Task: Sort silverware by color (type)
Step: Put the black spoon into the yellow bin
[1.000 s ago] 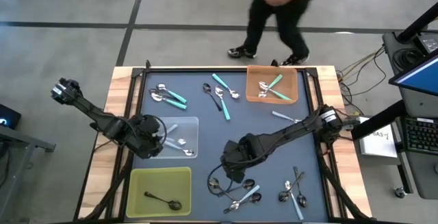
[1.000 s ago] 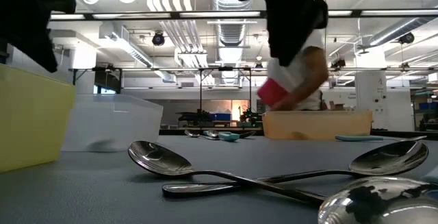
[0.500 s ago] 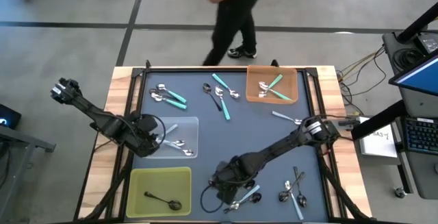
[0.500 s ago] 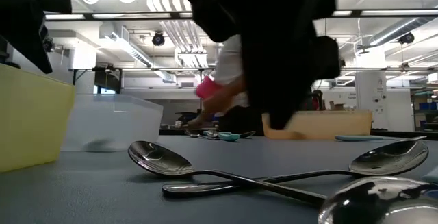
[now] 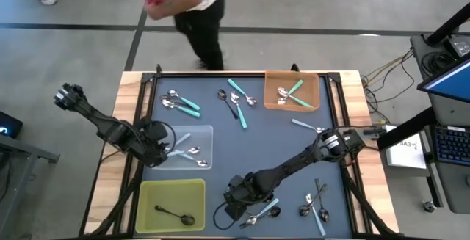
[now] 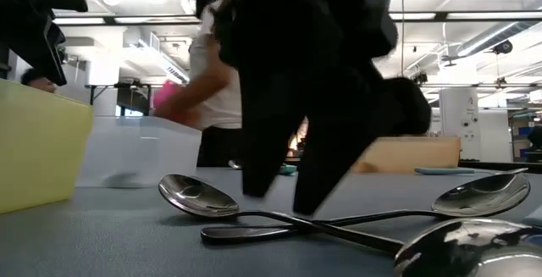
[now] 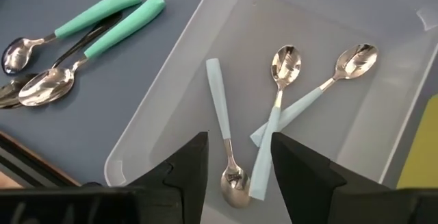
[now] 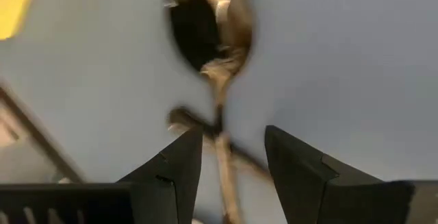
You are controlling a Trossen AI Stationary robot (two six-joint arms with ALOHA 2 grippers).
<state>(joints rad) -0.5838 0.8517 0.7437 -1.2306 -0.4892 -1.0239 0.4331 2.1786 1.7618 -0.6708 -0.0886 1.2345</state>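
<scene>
I see three pale-blue-handled spoons (image 7: 274, 125) lying flat in the clear tray, and one dark spoon (image 5: 176, 214) in the yellow tray. Teal-handled spoons (image 5: 181, 103) lie loose at the table's far side — two dark metal ones (image 6: 279, 218) lie crossed near the front edge.

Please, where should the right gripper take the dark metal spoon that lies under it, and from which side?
Probably at the thin handle just behind the bowl, coming from straight above. The dark spoon lies flat, crossed with another spoon, and the open right gripper already straddles the handle.
</scene>
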